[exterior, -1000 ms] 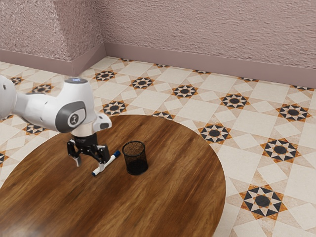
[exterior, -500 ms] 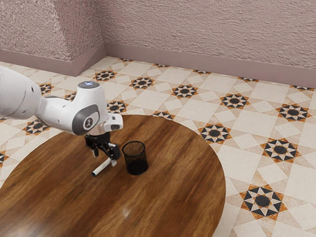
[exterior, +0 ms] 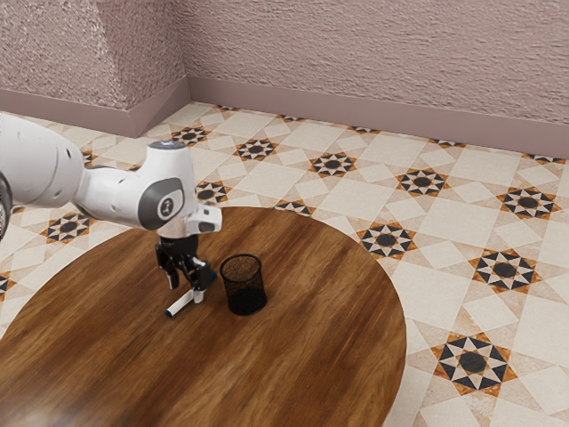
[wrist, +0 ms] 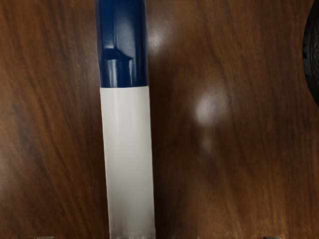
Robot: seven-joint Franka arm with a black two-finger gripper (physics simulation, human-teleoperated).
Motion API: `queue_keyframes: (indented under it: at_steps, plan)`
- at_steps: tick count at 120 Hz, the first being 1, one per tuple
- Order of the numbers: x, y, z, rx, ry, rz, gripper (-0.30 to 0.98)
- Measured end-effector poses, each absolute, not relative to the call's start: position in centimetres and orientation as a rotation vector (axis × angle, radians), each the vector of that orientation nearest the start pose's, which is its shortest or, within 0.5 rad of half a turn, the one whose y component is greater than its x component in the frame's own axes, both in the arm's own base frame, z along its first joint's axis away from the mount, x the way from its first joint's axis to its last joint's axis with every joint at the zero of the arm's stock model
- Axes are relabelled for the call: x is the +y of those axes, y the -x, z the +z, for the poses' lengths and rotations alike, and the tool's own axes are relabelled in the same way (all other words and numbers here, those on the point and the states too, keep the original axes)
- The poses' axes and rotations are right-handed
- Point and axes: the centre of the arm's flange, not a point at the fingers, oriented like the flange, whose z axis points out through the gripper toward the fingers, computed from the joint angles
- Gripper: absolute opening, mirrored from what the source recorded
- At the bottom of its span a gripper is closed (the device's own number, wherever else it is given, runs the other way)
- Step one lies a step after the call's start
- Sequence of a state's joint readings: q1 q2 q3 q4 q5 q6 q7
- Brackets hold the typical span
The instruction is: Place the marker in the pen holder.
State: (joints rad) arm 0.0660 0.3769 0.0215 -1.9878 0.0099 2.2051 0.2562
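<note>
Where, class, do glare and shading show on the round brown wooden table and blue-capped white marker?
Wrist view: pale glare spots on the table beside the marker, glossy streaks on its cap, darker wood along the side facing the black mesh pen holder; exterior view: whitish glare on the table, lower left.

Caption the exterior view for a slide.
Open pincer low over the marker, with the mesh holder standing nearby on the round wooden table.
</note>
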Motion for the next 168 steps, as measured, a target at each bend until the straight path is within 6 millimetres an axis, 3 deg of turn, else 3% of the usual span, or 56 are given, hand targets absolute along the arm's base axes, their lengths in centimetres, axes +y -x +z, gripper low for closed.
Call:
queue_keyframes:
  at_steps: [55,84,114,140,156,168]
  plan:
    - [5.6,-62.7,25.4,0.382,3.124,0.309,0.43]
    - [5.5,-62.6,24.5,0.408,3.133,0.360,0.42]
    - [5.5,-62.4,24.5,0.393,3.158,0.370,0.10]
    - [5.6,-62.3,24.4,0.390,3.154,0.374,-0.04]
    - [5.9,-62.7,27.5,0.395,3.134,0.285,-0.08]
    - [6.1,-62.5,33.7,0.415,3.084,0.102,-0.10]
